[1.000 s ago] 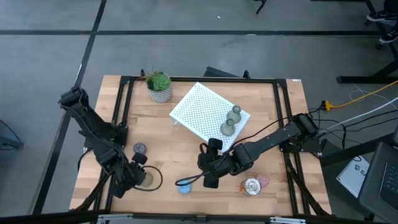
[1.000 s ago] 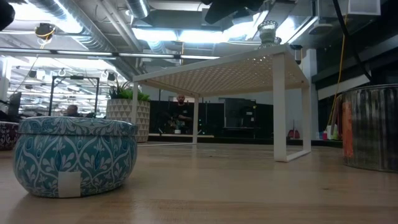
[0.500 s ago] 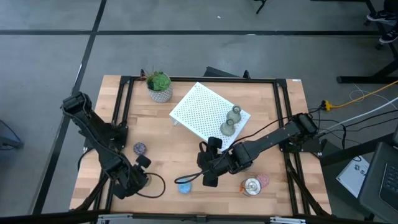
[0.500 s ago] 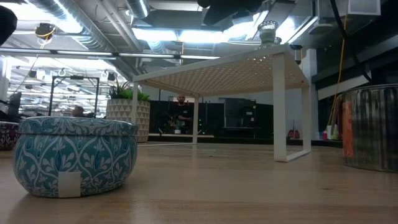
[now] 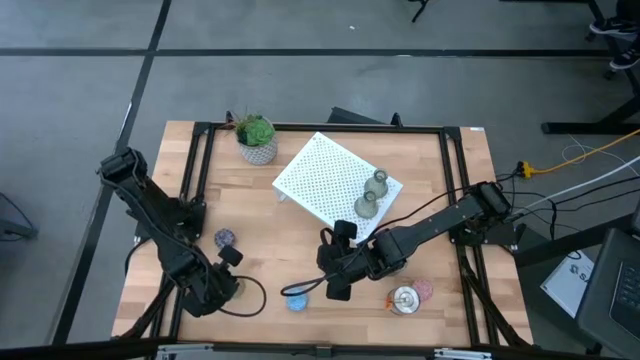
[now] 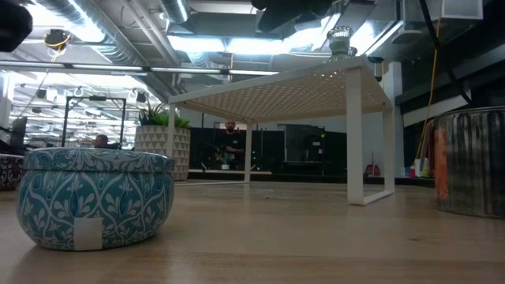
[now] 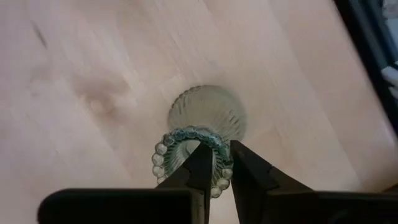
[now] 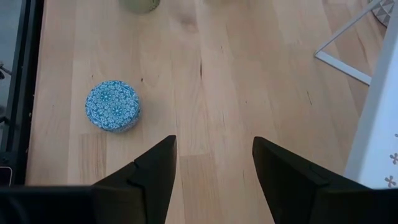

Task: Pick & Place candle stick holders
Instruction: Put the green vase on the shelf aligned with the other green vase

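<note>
Gripping an olive-green holder [image 7: 200, 127] by its beaded rim at the table's seven o'clock, the left gripper [image 7: 217, 163] is nearly shut. Two holders [image 5: 371, 193] sit atop the white stand [image 5: 320, 175]; the blue holder [image 8: 112, 105], purple holder [image 5: 226, 238], pink holder [image 5: 424, 290] and silver holder [image 5: 405, 299] remain. The right gripper [image 8: 214, 163] hovers half-open, empty.

High view looks straight down on the whole surface [image 5: 300, 240]; low view sits at surface level, close to the blue holder [image 6: 95, 197]; wrist views peer down close.

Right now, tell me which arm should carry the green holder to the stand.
Left. Its pincer is closed on the green holder's beaded rim. The right pincer hangs open and empty over bare wood.
</note>
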